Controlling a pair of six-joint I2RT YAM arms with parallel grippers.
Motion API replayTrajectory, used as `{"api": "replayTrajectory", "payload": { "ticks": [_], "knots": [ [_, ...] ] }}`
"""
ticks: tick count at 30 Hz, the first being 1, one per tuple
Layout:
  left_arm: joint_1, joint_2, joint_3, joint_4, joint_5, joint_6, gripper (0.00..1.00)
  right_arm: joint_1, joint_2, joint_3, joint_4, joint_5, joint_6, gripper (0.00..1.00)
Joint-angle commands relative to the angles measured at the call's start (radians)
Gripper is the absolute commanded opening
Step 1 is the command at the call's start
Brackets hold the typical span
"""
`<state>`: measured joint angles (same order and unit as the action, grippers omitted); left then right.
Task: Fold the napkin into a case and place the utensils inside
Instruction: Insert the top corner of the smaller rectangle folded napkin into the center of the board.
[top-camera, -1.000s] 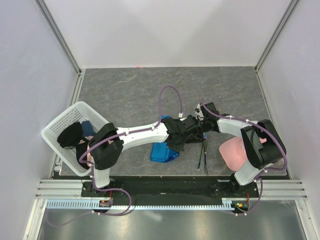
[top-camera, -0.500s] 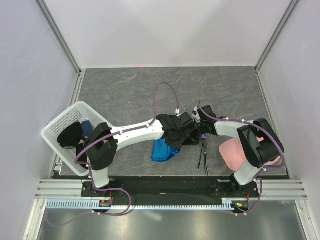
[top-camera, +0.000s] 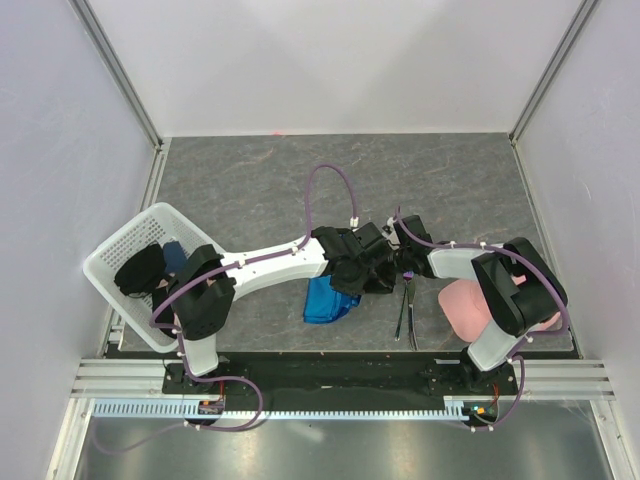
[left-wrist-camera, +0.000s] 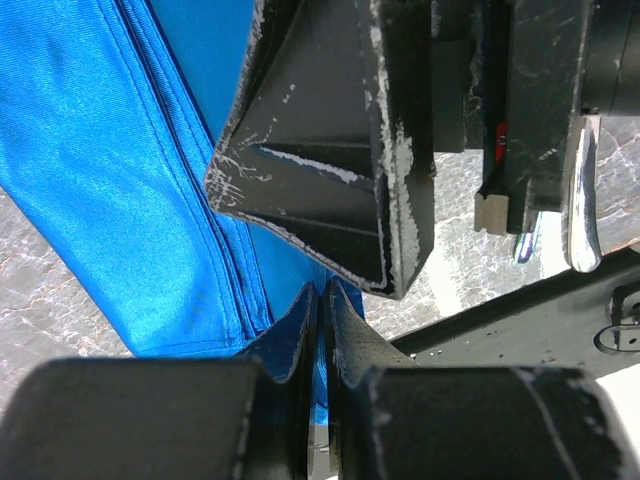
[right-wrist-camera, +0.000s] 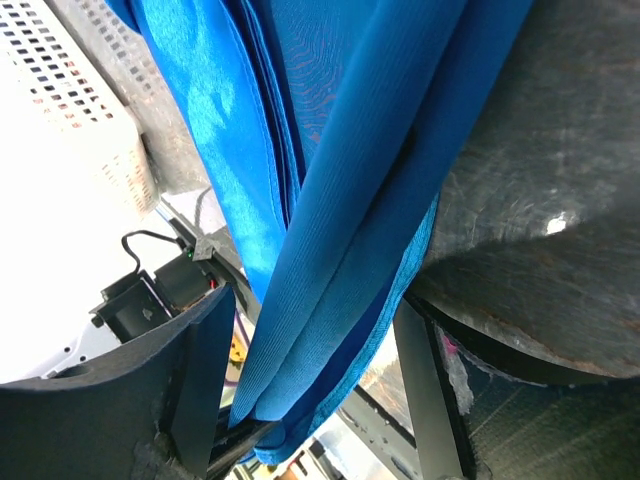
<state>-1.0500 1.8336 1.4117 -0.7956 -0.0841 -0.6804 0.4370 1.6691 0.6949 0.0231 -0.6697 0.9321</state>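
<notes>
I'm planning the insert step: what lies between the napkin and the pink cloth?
The utensils lie between the napkin and the pink cloth. This shows in the top view.

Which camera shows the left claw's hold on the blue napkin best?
The left wrist view: the left claw is pinched shut on an edge of the napkin, seen close up. The top view shows only a blue patch of it, the pinch itself hidden. The right wrist view shows hanging folds, not that pinch.

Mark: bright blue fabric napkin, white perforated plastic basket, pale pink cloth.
bright blue fabric napkin (top-camera: 322, 303), top view, middle of visible bundle.
white perforated plastic basket (top-camera: 125, 240), top view, perforated wall.
pale pink cloth (top-camera: 458, 305), top view, exposed left part.
</notes>
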Motion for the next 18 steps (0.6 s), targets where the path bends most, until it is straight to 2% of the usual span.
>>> {"api": "replayTrajectory", "payload": {
  "ticks": [1, 18],
  "knots": [
    [0.005, -0.039, 0.003, 0.022, 0.017, -0.015, 0.08, 0.002, 0.014, 0.000, 0.051, 0.041, 0.010, 0.71],
    [0.005, -0.040, 0.000, 0.022, 0.038, -0.024, 0.08, -0.104, 0.126, 0.075, 0.054, 0.032, -0.098, 0.64]
  ]
}}
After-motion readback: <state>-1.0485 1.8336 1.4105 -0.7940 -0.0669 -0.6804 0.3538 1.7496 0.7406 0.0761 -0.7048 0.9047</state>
